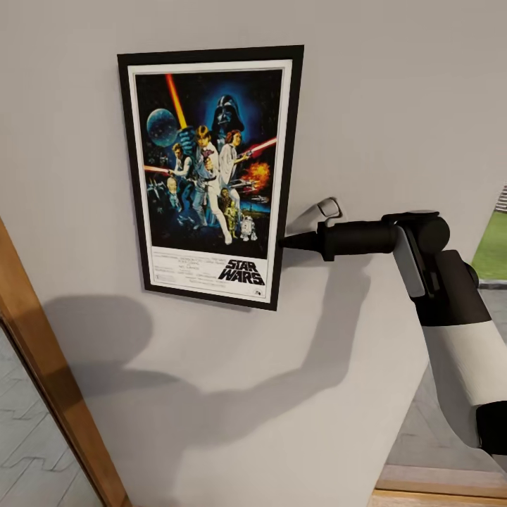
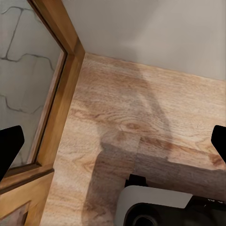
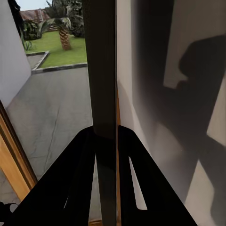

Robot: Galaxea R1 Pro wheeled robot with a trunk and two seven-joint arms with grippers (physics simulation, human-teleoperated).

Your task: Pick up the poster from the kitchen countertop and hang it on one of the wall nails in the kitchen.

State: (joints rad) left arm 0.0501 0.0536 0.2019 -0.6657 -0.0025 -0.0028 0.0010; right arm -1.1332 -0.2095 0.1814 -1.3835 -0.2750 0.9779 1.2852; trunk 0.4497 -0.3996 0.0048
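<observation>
The right arm (image 1: 458, 338), white with black joints, reached in from the lower right of the head view, nearest the camera, and stretched across toward the wall. At its tip the right gripper (image 1: 287, 241) pinched the right-hand edge of the poster (image 1: 210, 176), low down on that side. In the right wrist view the two black fingers (image 3: 80, 183) sat tight on either side of the poster's thin dark edge (image 3: 104, 94), which ran up between them, so the jaws were closed on it with no gap to spare. The poster stood upright and slightly tilted against the pale grey wall (image 1: 394, 105), its black frame, white border and "STAR WARS" title facing out; whether it hung from a nail could not be told. The arm's shadow fell across the wall below. A wooden door frame (image 1: 49, 380) ran along the lower left, and a strip of grass (image 1: 493, 243) showed past the wall's right end. In the left wrist view the left gripper (image 2: 113, 141) pointed down at the wooden floor (image 2: 141, 108), its black fingertips (image 2: 9, 146) at opposite edges of the picture, spread wide and holding nothing.
</observation>
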